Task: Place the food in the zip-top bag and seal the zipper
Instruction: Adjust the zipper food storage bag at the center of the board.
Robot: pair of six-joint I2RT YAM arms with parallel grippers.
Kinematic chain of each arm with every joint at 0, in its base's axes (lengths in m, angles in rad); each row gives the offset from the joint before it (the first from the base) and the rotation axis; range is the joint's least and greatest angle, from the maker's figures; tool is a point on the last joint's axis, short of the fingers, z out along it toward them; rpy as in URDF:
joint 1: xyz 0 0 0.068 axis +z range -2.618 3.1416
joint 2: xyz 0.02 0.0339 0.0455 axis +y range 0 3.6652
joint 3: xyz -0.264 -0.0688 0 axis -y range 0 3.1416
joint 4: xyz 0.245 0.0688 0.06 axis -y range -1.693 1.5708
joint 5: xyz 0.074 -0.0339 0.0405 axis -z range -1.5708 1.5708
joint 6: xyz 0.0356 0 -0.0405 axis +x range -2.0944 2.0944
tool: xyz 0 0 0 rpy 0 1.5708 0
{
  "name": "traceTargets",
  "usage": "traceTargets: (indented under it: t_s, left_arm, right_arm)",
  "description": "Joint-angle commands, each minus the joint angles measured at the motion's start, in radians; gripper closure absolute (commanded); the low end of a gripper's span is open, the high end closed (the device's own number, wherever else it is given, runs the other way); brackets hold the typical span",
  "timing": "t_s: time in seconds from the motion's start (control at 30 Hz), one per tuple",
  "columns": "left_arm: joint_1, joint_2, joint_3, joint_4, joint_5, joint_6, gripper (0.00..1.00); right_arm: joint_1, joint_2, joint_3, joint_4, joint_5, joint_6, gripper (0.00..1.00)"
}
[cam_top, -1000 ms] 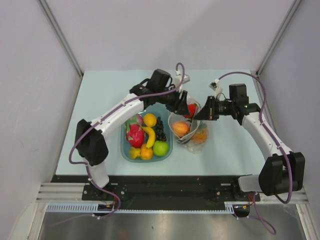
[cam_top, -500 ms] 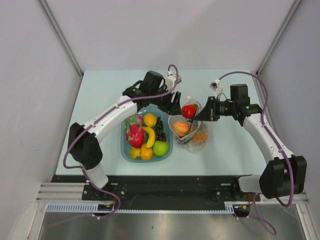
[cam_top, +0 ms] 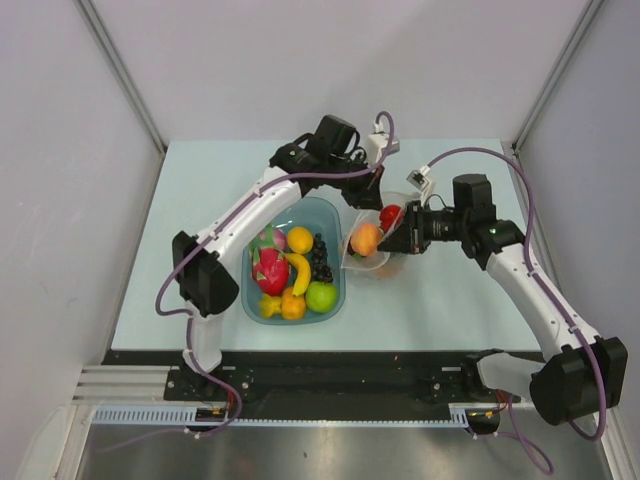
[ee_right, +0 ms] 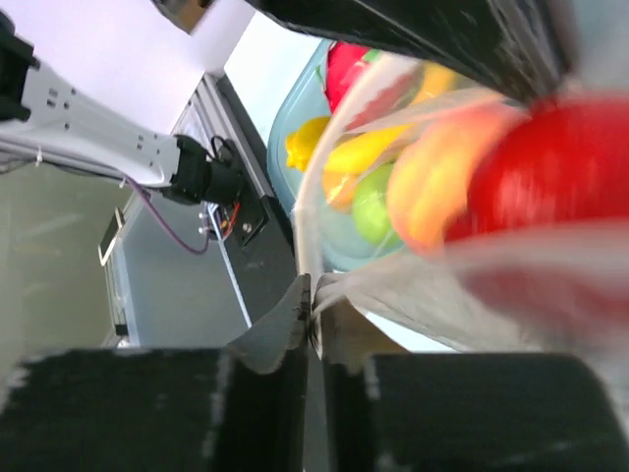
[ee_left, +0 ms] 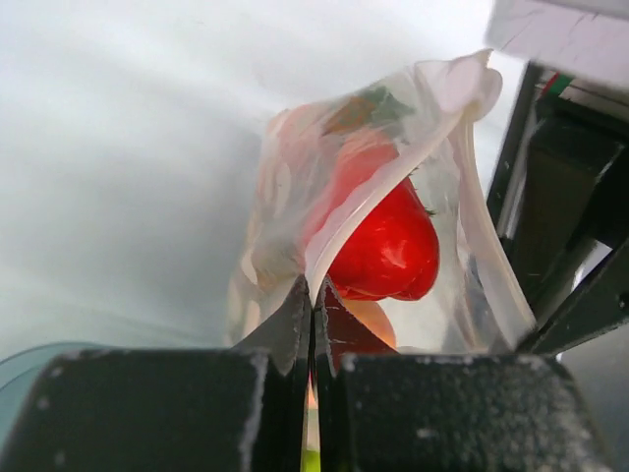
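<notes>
The left gripper point(ee_left: 313, 295) and right gripper point(ee_right: 313, 295) each pinched a mouth edge of the zip-top bag point(ee_left: 285, 197), mid-table toward the far edge, with a red piece point(ee_left: 388, 251) and peach point(cam_top: 365, 238) inside, its zipper point(ee_left: 393, 162) unsealed and more food point(cam_top: 300, 270) lying in the tray point(cam_top: 310, 212)

We see a pale blue-green worktop point(cam_top: 190, 200) enclosed on three sides by plain light-grey walls point(cam_top: 330, 70). Two slim metal posts point(cam_top: 118, 70) run down the back corners, one on each side, meeting the worktop's far corners. Along the near edge lies a black base plate point(cam_top: 340, 375) with a ribbed aluminium rail point(cam_top: 125, 385) at its left end. Nearer still come a white toothed strip point(cam_top: 320, 420) and a brushed metal surface point(cam_top: 320, 455). The light is soft and even, and the shadows are faint.
</notes>
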Motion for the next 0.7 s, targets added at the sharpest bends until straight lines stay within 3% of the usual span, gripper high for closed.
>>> traceTargets:
  t_s: [0.0, 0.1, 0.3, 0.5, 0.67]
  left_arm:
    - [-0.040, 0.080, 0.050, -0.129, 0.118, 0.128, 1.00]
    - [-0.043, 0.094, 0.025, -0.127, 0.158, 0.168, 1.00]
    - [-0.039, 0.137, 0.024, -0.188, 0.251, 0.309, 0.98]
    - [0.013, 0.212, 0.131, -0.303, 0.283, 0.429, 0.97]
    - [0.023, 0.220, 0.176, -0.360, 0.282, 0.512, 0.98]
  right_arm:
    - [0.016, -0.031, -0.025, 0.013, 0.020, -0.048, 0.79]
    - [0.011, -0.042, -0.022, -0.036, 0.037, -0.118, 0.61]
    - [-0.033, -0.103, 0.021, -0.168, 0.050, -0.277, 0.36]
    - [-0.157, -0.148, 0.142, -0.323, 0.066, -0.445, 0.20]
    - [-0.286, -0.148, 0.179, -0.423, 0.090, -0.693, 0.19]
